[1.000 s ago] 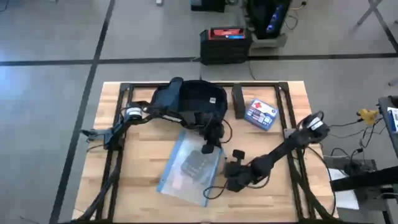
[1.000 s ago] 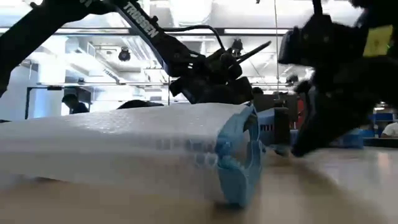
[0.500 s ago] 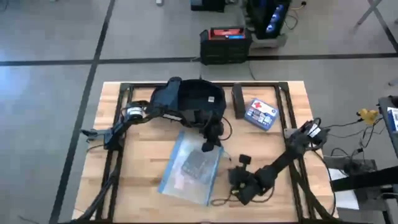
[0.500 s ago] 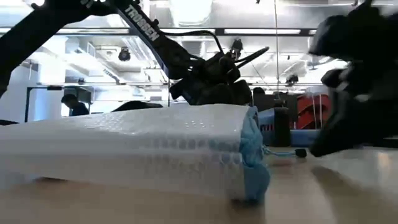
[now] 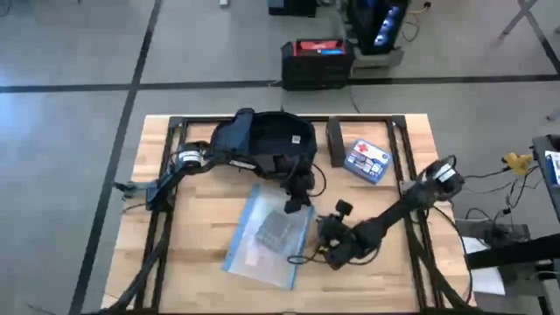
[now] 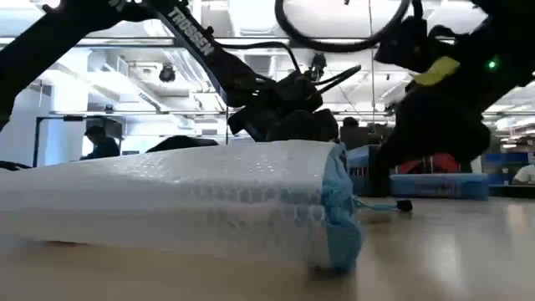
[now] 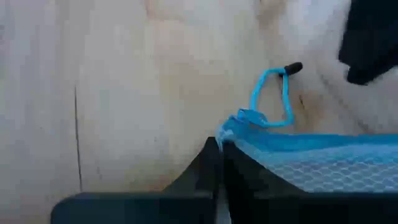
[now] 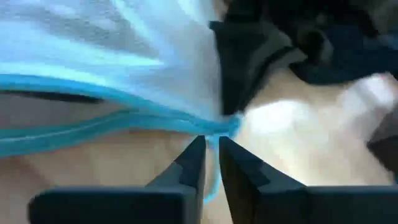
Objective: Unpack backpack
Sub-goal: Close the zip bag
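Observation:
The dark navy backpack (image 5: 267,140) lies at the table's far middle. Nearer lies a clear pouch with blue edges (image 5: 267,241), flat on the wood. My left gripper (image 7: 219,144) reaches past the backpack and is shut on the pouch's far right corner. A blue zip cord (image 7: 273,93) with a black end trails from that corner onto the table. My right gripper (image 8: 211,146) stands just right of the same corner, shut, pointing slantwise down at it. My left gripper pinches the pouch's blue-edged corner (image 7: 235,127) at the zip end between its two fingers, slanting down from the far side. The rest of the pouch lies on the table. My right gripper: a blue strand (image 8: 211,180) shows in the slit between its fingers; whether they touch it I cannot tell.
A small blue-white box (image 5: 366,160) and an upright dark item (image 5: 334,142) sit right of the backpack. Black frame rails (image 5: 171,166) run along both sides. Bare wood lies at the near left (image 5: 188,254). A person (image 6: 99,140) shows in the room behind.
My right gripper drew back toward the near edge, then returned toward the pouch's corner, turning as it went. The pouch's blue zip end, bulged open a second ago, has slumped flatter, and its cord now lies on the table.

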Robot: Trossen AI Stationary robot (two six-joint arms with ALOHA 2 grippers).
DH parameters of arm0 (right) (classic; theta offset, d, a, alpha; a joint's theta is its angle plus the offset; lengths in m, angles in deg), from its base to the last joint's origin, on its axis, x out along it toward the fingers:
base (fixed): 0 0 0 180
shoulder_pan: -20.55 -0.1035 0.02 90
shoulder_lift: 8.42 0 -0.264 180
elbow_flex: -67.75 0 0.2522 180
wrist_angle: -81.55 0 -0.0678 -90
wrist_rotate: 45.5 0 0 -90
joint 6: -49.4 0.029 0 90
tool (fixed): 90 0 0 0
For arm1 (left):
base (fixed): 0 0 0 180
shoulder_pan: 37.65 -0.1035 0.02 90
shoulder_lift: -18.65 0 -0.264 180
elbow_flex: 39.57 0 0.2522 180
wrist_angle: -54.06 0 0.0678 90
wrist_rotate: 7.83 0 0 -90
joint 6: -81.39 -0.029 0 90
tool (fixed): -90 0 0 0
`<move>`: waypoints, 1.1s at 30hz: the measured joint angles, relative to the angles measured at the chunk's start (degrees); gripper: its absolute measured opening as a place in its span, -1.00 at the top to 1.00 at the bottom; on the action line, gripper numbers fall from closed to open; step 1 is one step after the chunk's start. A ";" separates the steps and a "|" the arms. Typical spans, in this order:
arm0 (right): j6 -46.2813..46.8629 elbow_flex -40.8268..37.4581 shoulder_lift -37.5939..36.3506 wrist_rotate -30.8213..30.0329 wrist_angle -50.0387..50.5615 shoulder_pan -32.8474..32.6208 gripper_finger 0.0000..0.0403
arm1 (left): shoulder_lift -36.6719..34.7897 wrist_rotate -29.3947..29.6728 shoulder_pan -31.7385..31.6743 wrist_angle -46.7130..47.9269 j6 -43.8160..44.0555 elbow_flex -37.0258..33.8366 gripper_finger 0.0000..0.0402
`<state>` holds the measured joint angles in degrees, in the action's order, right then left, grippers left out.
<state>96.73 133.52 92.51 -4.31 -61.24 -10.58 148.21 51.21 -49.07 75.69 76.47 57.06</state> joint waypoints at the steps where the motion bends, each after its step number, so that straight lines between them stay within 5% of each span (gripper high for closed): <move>1: 0.70 -0.70 0.02 1.24 -0.29 0.58 0.97 | 0.00 -0.02 -0.14 0.10 0.38 0.00 1.00; 8: 2.59 -4.63 1.85 11.48 -9.44 1.73 1.00 | -0.02 -0.57 -1.54 0.69 3.54 0.00 1.00; 22: 10.35 -1.54 2.01 18.14 -9.23 -7.34 1.00 | -0.04 0.90 -2.14 -0.97 9.62 -0.01 1.00; 33: 6.52 -0.25 -0.34 9.73 -3.07 -5.51 1.00 | -0.16 -1.99 -2.04 -1.31 9.98 -0.04 1.00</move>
<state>103.26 133.27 92.17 5.42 -64.31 -16.09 148.05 49.22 -51.12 74.37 86.45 57.01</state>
